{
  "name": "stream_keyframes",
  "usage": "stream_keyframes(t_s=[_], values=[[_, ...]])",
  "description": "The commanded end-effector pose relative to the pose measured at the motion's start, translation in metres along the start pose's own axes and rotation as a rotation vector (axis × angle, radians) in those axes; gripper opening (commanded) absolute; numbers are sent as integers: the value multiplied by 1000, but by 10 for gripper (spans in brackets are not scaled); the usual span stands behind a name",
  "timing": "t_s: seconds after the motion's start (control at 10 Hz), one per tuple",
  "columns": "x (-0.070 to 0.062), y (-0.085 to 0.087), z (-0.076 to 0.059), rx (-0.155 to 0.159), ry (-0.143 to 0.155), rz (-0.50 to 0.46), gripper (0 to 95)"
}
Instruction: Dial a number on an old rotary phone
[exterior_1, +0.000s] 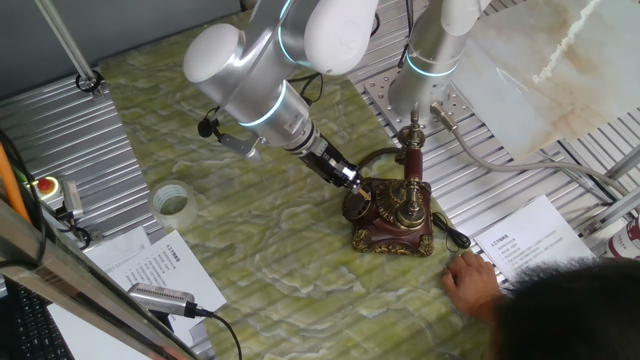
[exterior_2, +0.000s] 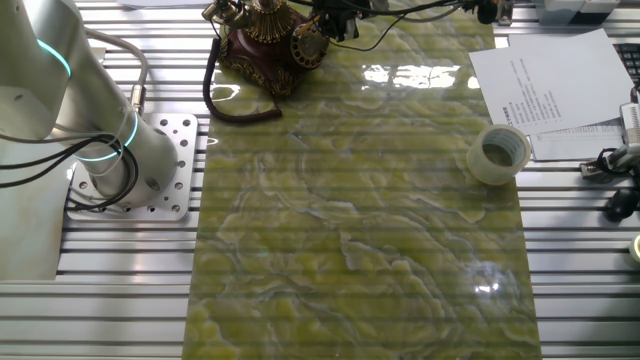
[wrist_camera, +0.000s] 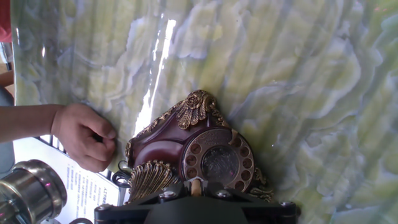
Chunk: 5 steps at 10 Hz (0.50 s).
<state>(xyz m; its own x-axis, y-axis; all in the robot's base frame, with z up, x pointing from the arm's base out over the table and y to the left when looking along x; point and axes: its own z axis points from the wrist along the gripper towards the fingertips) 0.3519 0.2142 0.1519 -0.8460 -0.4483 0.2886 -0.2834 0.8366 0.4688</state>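
The fingers (wrist_camera: 196, 186) sit at the dial (wrist_camera: 219, 163) rim — nearly closed. The old rotary phone (exterior_1: 392, 215) stands near the counter (exterior_1: 270, 260) edge; a person's hand (exterior_1: 474, 284) rests alongside, not touching it.

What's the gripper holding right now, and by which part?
A small tan stick is held between the fingertips. The gripper is at the dial of the old rotary phone, the stick's tip at the dial's edge. The jaws are nearly closed.
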Motion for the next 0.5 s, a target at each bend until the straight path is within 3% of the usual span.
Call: stream_keyframes(t_s=[0.1,0.5], values=[[1,0,2,1,-6,-8,0],[1,1,1,-1,-28,-10,0]])
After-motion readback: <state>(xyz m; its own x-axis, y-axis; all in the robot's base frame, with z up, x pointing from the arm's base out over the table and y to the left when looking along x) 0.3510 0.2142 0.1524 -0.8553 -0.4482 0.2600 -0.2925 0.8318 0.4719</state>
